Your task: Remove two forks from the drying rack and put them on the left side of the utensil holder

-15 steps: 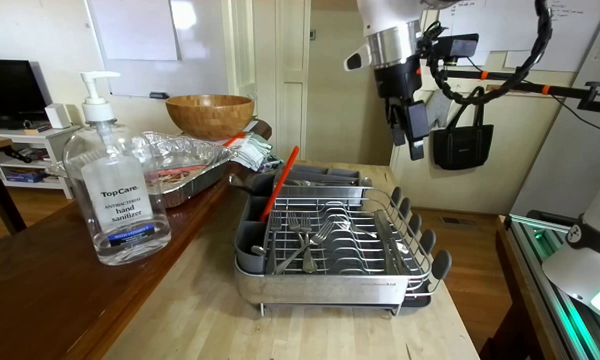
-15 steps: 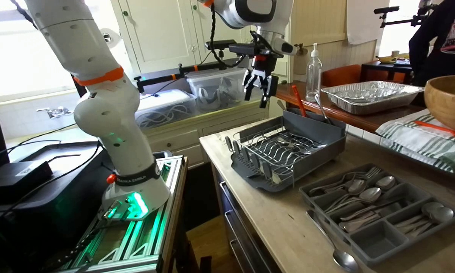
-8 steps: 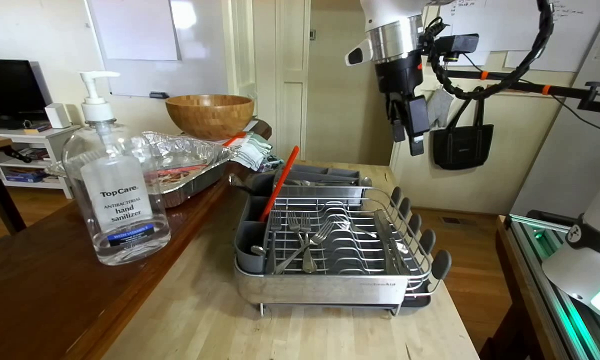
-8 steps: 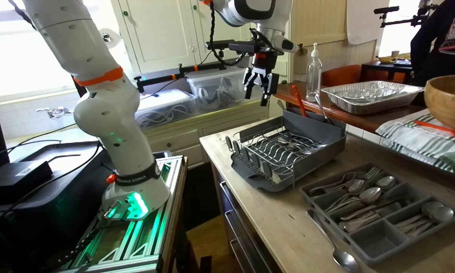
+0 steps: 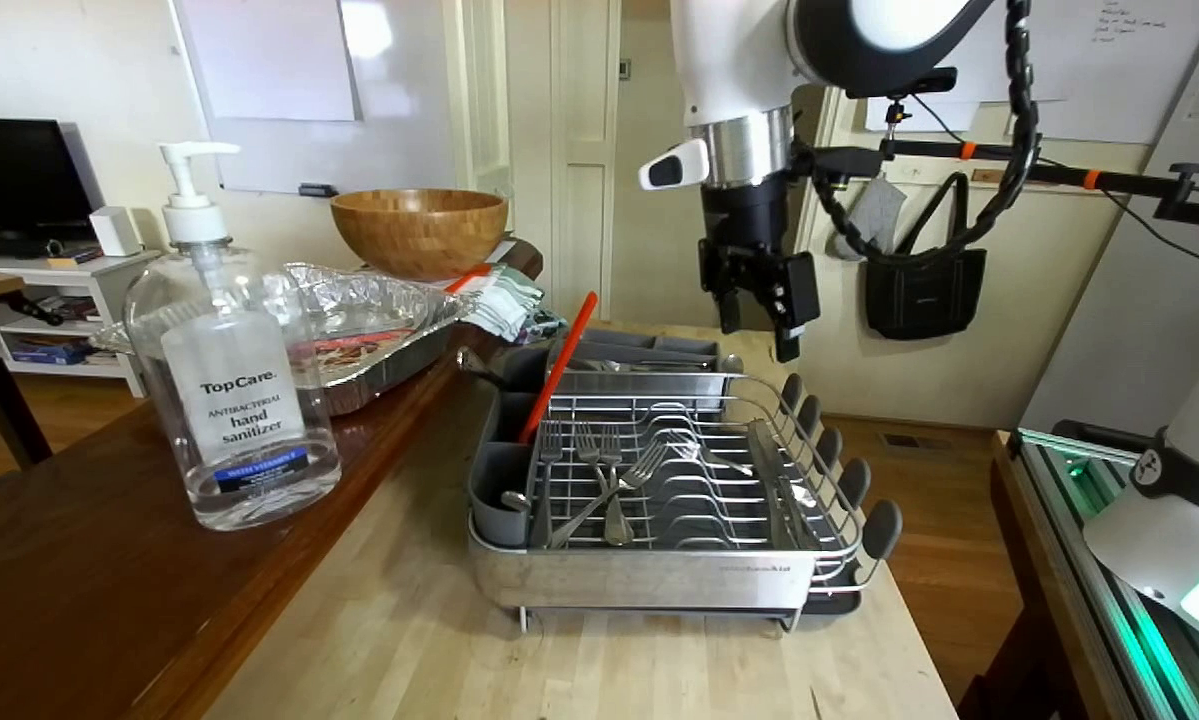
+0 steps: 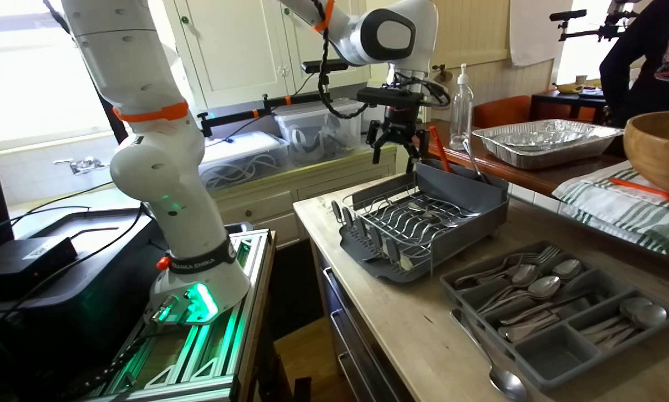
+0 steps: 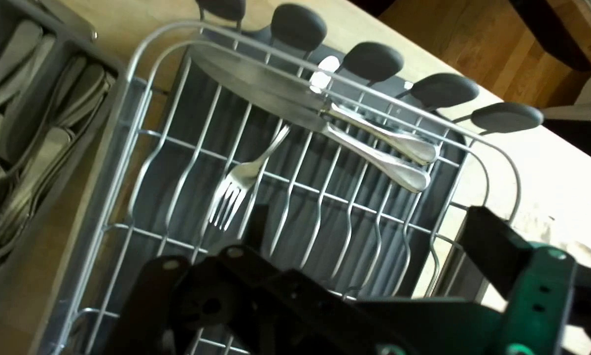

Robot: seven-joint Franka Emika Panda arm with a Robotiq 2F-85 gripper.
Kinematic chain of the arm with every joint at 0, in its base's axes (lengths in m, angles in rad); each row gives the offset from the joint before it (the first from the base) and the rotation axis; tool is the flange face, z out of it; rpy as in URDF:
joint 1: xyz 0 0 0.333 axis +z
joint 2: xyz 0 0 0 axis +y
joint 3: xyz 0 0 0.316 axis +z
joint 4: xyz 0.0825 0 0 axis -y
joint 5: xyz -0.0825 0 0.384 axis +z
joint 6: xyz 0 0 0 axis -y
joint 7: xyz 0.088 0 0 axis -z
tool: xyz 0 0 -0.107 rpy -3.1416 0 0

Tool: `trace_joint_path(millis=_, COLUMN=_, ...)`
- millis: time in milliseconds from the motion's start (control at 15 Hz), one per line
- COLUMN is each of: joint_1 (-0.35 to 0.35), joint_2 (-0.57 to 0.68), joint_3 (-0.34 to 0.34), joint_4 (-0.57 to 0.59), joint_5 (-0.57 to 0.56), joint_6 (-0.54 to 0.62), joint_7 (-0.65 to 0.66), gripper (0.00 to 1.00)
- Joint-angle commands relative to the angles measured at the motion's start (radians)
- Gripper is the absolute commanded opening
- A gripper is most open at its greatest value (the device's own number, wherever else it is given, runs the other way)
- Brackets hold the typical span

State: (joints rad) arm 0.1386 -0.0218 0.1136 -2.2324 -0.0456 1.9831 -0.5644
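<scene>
Pale cabinets [image 6: 234, 50] stand behind our tabletop [image 6: 423, 346], with the white robot arm [image 6: 164, 167] reaching over it. On that tabletop we have the silver wire drying rack [image 5: 639, 578] and, just beside it, a grey cutlery tray [image 6: 557, 352] bearing spoons [image 6: 543, 286]. Along 1 side of the drying rack we find the dark grey utensil holder [image 5: 499, 522], with an orange-red handle [image 5: 560, 365] leaning up out of it. Above the drying rack hang the arm's black fingers [image 7: 492, 246], spread wide apart. Below them, in the wrist view, we see a knife [image 7: 295, 112] lying across the wires and a fork [image 7: 248, 171] whose handle runs up to its blade; more forks [image 5: 635, 475] lie toward the utensil holder, 1 crossing another.
</scene>
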Motion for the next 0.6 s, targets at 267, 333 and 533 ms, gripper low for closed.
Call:
trace_joint_path(millis=267, joint_1=0.104, joint_2=0.323, joint_3=0.092, joint_4=0.212, joint_5=-0.299, joint_6=0.084, joint_7=0.148, gripper=1.00)
trace_joint_path(millis=333, joint_1=0.064, joint_2=0.246, joint_3=0.096, joint_4=0.148, joint_5=-0.216, joint_6=0.079, joint_7=0.065, gripper=1.00)
trace_joint_path(millis=533, joint_1=0.100, joint_2=0.312, joint_3=0.106, joint_4=0.197, joint_5=-0.274, joint_6=0.079, joint_7=0.134, gripper=1.00)
